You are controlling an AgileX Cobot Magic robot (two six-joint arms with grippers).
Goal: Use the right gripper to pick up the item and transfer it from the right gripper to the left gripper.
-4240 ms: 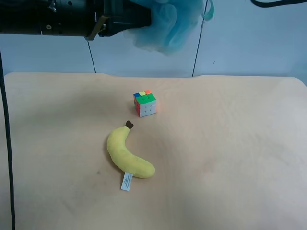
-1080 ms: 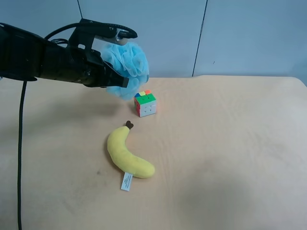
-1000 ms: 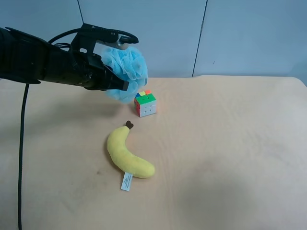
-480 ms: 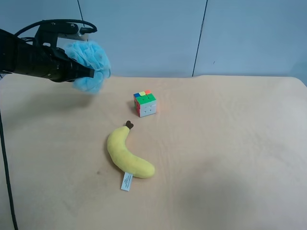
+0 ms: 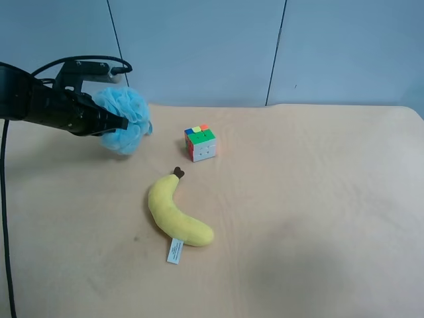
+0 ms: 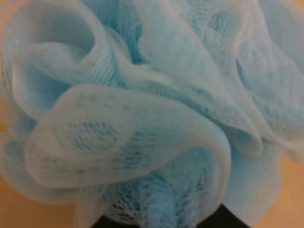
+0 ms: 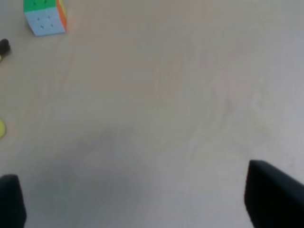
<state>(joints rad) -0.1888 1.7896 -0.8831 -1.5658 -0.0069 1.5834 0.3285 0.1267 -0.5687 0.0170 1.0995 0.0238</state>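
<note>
The light-blue mesh pouf (image 5: 124,128) is held at the tip of the black arm at the exterior high view's left. It fills the left wrist view (image 6: 142,104), so this is my left gripper (image 5: 106,123), shut on the pouf. The pouf hangs low over the table's far left part, left of the puzzle cube; I cannot tell whether it touches the table. My right gripper (image 7: 142,197) is out of the exterior high view. In the right wrist view its two dark fingertips (image 7: 273,194) stand wide apart over bare table, holding nothing.
A colourful puzzle cube (image 5: 200,142) sits mid-table and also shows in the right wrist view (image 7: 45,16). A yellow plush banana (image 5: 175,215) with a white tag lies in front of it. The tan table (image 5: 318,199) ends at a blue wall behind.
The left arm carried the pouf from above the cube leftwards, then lowered it toward the table. The cube and the banana have not moved.
</note>
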